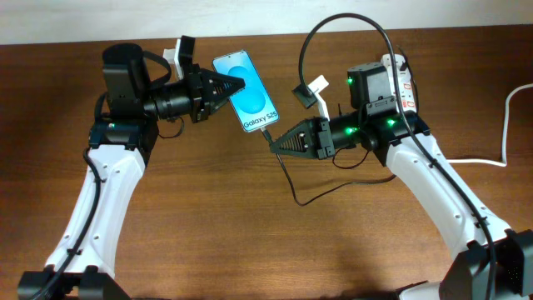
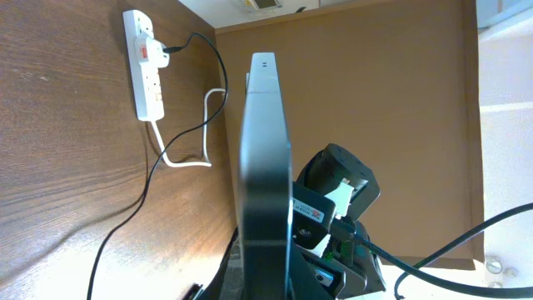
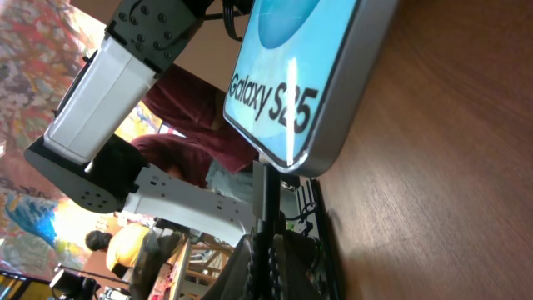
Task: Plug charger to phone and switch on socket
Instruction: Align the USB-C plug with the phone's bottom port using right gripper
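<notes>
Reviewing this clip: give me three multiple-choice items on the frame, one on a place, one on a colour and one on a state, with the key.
1. Where does the socket lie?
A. At the far side of the table, behind the right arm
B. At the near edge, by the left arm's base
C. In the middle, between the two arms

2. What colour is the screen of the phone?
A. Red
B. Cyan-blue
C. Green

3. The right gripper has its fingers:
A. Open and empty
B. Shut on the thick white cord
C. Shut on the plug end of the charger, at the phone's short edge

Key: 1 A, since the overhead view shows the white strip beyond the right arm. 2 B, since the lit screen reads Galaxy S25 on cyan-blue. 3 C, since the closed fingers meet the black cable's tip at the phone's lower edge.
</notes>
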Tool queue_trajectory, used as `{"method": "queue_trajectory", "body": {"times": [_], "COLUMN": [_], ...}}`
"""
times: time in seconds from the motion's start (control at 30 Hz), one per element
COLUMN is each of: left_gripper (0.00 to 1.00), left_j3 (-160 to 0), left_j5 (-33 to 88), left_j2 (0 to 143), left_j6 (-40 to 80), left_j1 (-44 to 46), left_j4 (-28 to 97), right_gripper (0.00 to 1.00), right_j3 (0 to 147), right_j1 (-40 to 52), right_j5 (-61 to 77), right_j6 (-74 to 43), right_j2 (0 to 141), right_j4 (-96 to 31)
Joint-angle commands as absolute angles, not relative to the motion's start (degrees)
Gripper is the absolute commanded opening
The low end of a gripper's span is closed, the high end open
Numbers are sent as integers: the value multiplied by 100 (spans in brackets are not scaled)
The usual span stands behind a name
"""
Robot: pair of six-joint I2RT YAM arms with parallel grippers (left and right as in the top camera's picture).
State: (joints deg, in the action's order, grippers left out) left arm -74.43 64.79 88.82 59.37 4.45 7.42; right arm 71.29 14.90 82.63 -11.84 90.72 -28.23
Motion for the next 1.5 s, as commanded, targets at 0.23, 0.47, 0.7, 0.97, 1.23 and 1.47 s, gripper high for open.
{"method": "queue_trajectory", "body": {"times": [0.23,0.47,0.7,0.97,1.23,1.47], "left_gripper": [0,0,0,0,0,0], "left_j3": [-7498,-7498,-7498,-7498,-7498,-7498], "left_j5": [6635,6646,6641,6554,6486,6361], "left_j2": [8831,8831,8831,8831,8831,8831], "left_j6": [5819,5819,5819,5813,5693,5693], "left_j1": [434,434,434,434,434,434], "left_j4": [683,685,685,685,687,687], "right_gripper": [4,4,4,4,4,4], "right_j3": [7175,7175,7175,7175,7175,7175], "right_j1": [1498,1492,1492,1415,1280,1280], "right_j5": [8628,8267,8385,8431,8661,8833], "right_j6": [-1297,-1297,-1299,-1406,-1402,-1402], "right_j2": [9070,9070,9070,9070,9070,9067], "right_j4": [-2847,-2847,-2845,-2851,-2985,-3186]}}
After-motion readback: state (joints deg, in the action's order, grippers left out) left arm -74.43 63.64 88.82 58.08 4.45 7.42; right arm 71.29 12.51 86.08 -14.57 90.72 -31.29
